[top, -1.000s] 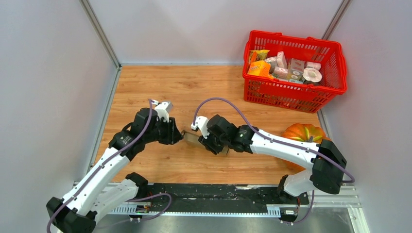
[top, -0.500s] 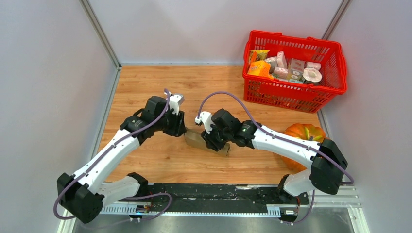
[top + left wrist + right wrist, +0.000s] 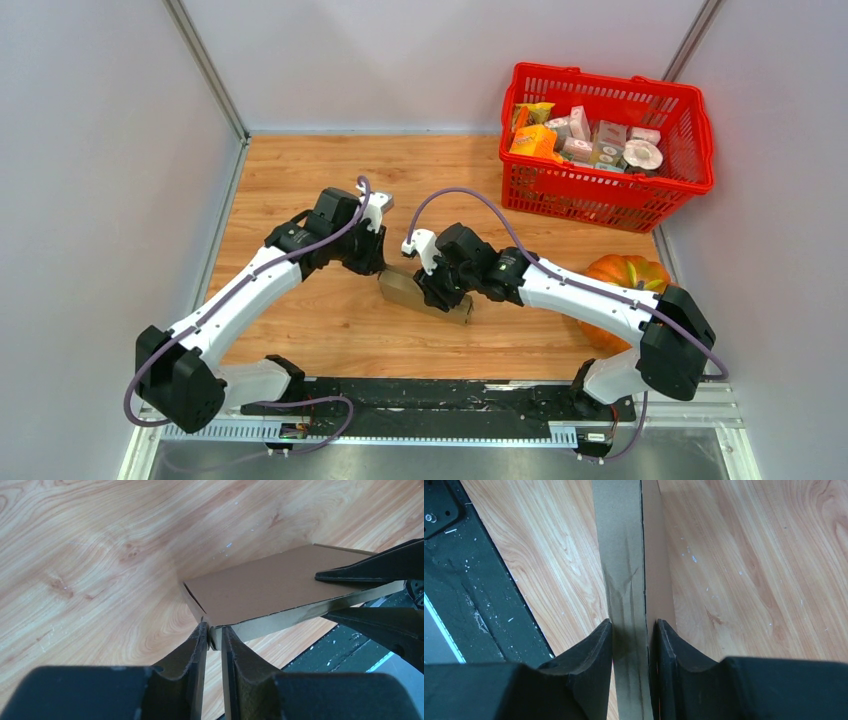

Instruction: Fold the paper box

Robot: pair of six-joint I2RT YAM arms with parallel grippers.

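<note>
the paper box (image 3: pixel 402 289) is plain brown cardboard, a slim flat rectangle with a paler side edge (faint crease streaks show on it). it sits low over the middle of the wooden tabletop (image 3: pixel 300 180), between the arms. the left gripper (image 3: pixel 212 630) pinches one corner and the right gripper (image 3: pixel 631 630) is clamped on the opposite end.

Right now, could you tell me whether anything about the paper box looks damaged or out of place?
Yes: in the right wrist view, the paper box shows faint creases on the panel just ahead of the right gripper, which is clamped on it. Otherwise it looks flat and intact.
</note>
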